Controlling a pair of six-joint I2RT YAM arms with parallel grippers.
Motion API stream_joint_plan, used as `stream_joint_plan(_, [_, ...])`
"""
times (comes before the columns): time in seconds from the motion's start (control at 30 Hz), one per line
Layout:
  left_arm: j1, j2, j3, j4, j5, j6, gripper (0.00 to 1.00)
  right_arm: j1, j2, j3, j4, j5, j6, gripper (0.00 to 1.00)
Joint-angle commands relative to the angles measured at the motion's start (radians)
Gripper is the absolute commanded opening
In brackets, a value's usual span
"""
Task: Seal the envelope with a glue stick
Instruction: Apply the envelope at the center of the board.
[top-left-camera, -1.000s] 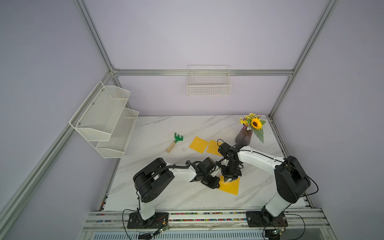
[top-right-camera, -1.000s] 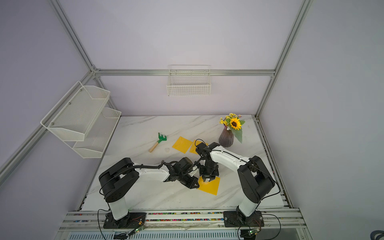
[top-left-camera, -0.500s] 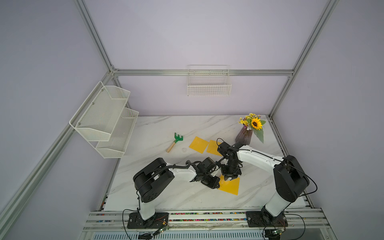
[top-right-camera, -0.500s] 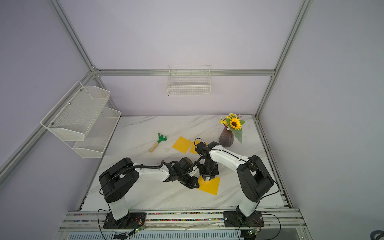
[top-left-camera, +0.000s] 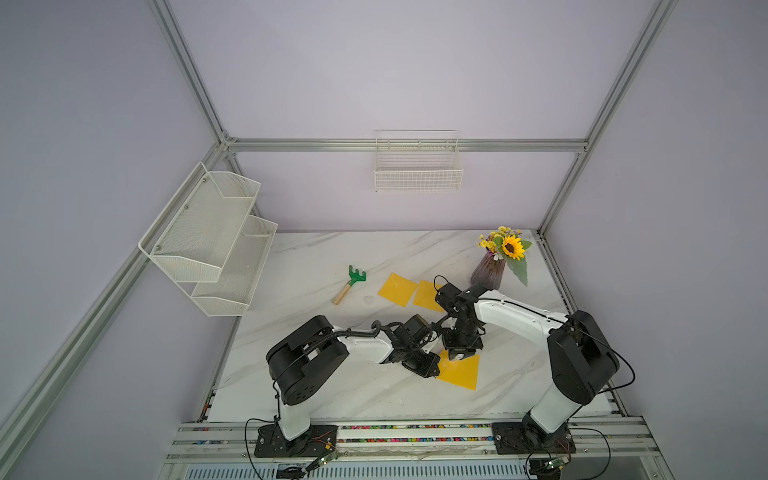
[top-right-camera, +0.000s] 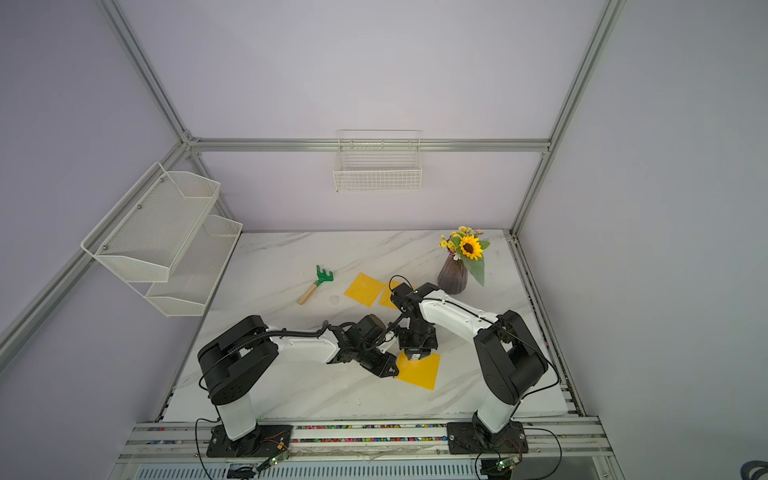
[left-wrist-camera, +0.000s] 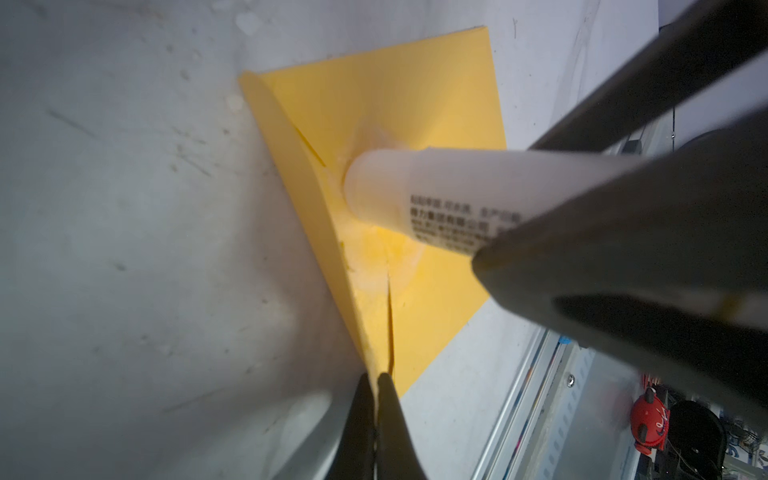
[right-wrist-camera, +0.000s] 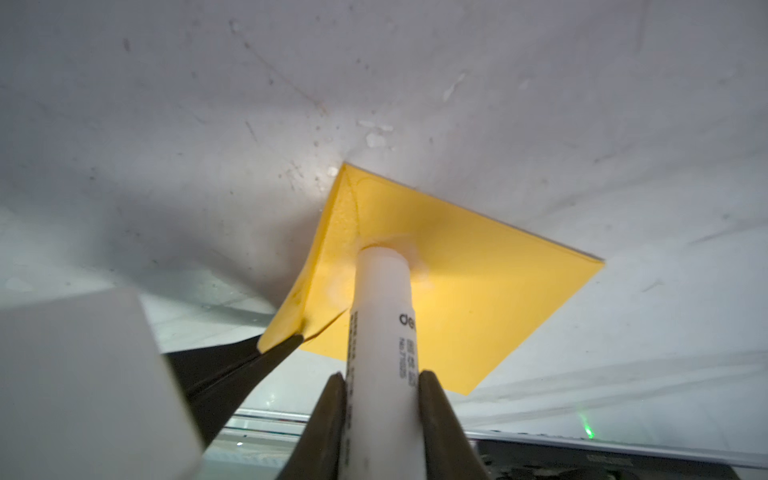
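my R hand (right-wrist-camera: 380, 381) clenched on small white printed glue stick (right-wrist-camera: 384, 299), tip down on flat yellow paper envelope (right-wrist-camera: 478, 291), white marble counter (right-wrist-camera: 166, 104) | my L hand (left-wrist-camera: 376, 379) pinches flap (left-wrist-camera: 301, 178) up so seam's exposed for glue

The envelope (top-left-camera: 459, 370) was plain yellow, like the two paper squares (top-left-camera: 397, 289) beyond it. The glue stick (right-wrist-camera: 382, 291) was white with dark print. The desk (top-left-camera: 332, 257) was white marble veined grey. The rake (top-left-camera: 356, 276) had a green head and a tan handle. The vase (top-left-camera: 488, 272) was dull purple, and the sunflower (top-left-camera: 512, 247) yellow with a dark centre.
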Motion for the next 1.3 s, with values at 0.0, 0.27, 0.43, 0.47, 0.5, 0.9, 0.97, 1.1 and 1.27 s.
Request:
stream_joint_plan(0.0, [-0.001,0.017,0.000,0.009,0.003,-0.005,0.00,0.011,0.038,-0.009,0.060,0.046,0.019,0.00])
stream_joint_plan(0.27, [-0.001,0.025,0.009,0.002,0.011,-0.003,0.00,0.011,0.058,-0.006,-0.031,0.179,-0.007,0.00])
stream_joint_plan(0.43, [-0.001,0.022,0.003,0.000,0.002,-0.006,0.00,0.010,0.032,-0.056,0.183,-0.207,0.024,0.00])
stream_joint_plan(0.47, [-0.001,0.026,0.004,-0.001,0.005,-0.005,0.00,0.011,0.030,-0.053,0.171,-0.174,0.022,0.00])
stream_joint_plan(0.5, [-0.001,0.028,0.005,-0.004,0.004,-0.003,0.00,0.011,0.032,-0.042,0.135,-0.086,0.025,0.00])
stream_joint_plan(0.9, [-0.001,0.029,0.012,-0.007,0.006,-0.002,0.00,0.018,0.038,-0.032,0.058,-0.050,-0.016,0.00])
stream_joint_plan(0.97, [-0.001,0.022,0.007,-0.006,0.000,-0.005,0.00,0.018,0.029,-0.049,0.118,-0.162,0.003,0.00])
stream_joint_plan(1.1, [-0.001,0.018,0.003,-0.006,-0.006,-0.004,0.00,0.017,0.034,-0.034,0.010,0.064,0.005,0.00])
stream_joint_plan(1.27, [-0.001,0.018,0.007,-0.007,-0.015,-0.011,0.00,0.018,0.056,-0.010,-0.152,0.290,-0.013,0.00])
